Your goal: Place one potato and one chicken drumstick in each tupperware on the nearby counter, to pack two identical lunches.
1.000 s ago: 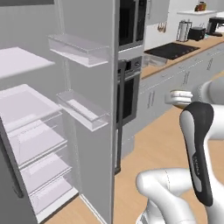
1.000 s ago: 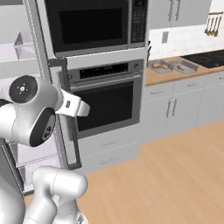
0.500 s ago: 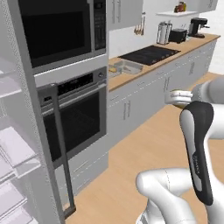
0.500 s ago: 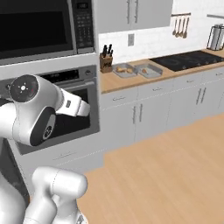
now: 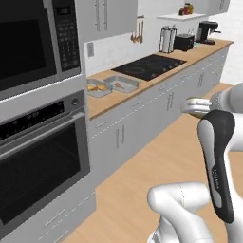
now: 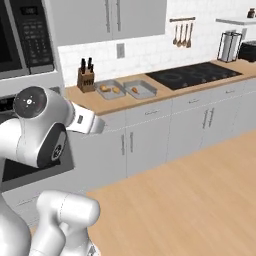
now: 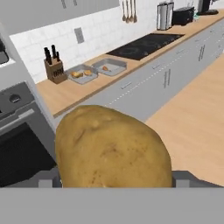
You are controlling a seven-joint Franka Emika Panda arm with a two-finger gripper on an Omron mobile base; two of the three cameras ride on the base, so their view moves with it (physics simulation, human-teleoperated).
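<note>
I look across a kitchen with a light wood-grain counter [image 6: 145,97] running over grey cabinet doors, a black glass cooktop [image 6: 192,74] toward the upper right of the right base view and a built-in oven [image 5: 40,156] filling the left of the left base view. Two shallow grey rectangular tupperware trays sit side by side on the counter between a wooden knife block [image 6: 86,78] and the cooktop. The left tray [image 6: 110,89] holds a small tan potato and an orange-brown drumstick; the right tray [image 6: 140,89] shows just one small orange-brown drumstick. In the hand view a large tan-yellow oval potato [image 7: 113,148] fills the lower centre, sitting right against the camera between the jaws of my gripper [image 7: 113,181], which stand wide around it; I read that as a grip on the potato, though the fingertips themselves are mostly hidden behind it. Both trays appear small in the upper left of the hand view, well apart from the held potato.
</note>
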